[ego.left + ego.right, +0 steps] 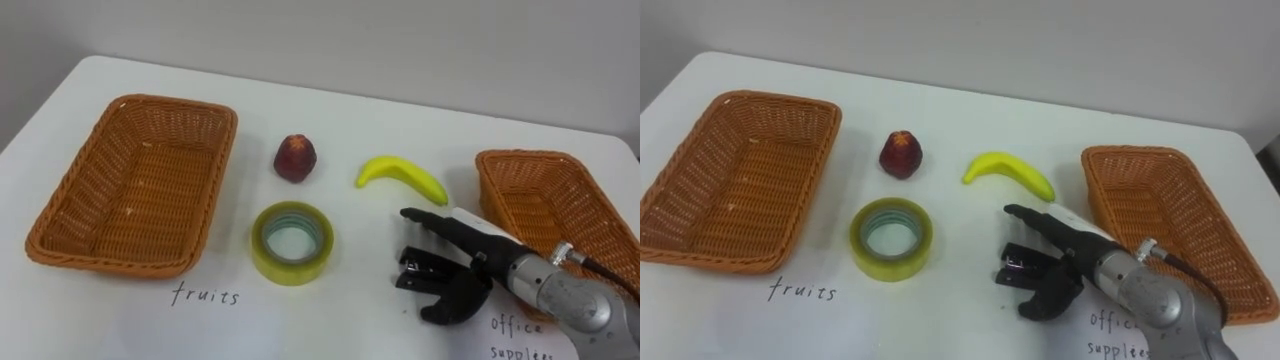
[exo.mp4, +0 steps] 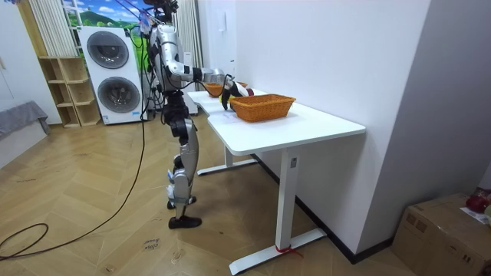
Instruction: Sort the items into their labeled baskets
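While the left woven orange wicker basket (image 1: pixel 170 100) and its right twin (image 1: pixel 520 155) sit empty, I judge sorting barely begun. The dark-red fruit (image 1: pixel 295 158), yellow banana (image 1: pixel 402 175) and yellow-green tape roll (image 1: pixel 290 272) lie between them. My right hand (image 1: pixel 470 255) hovers, fingers spread and unclosed, over the black stapler (image 1: pixel 415 270).

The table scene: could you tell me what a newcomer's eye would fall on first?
The right hand, open over a black stapler at the near right, stands out first. Then the yellow tape roll in the middle, a banana and a red fruit behind it, between the left basket and right basket.
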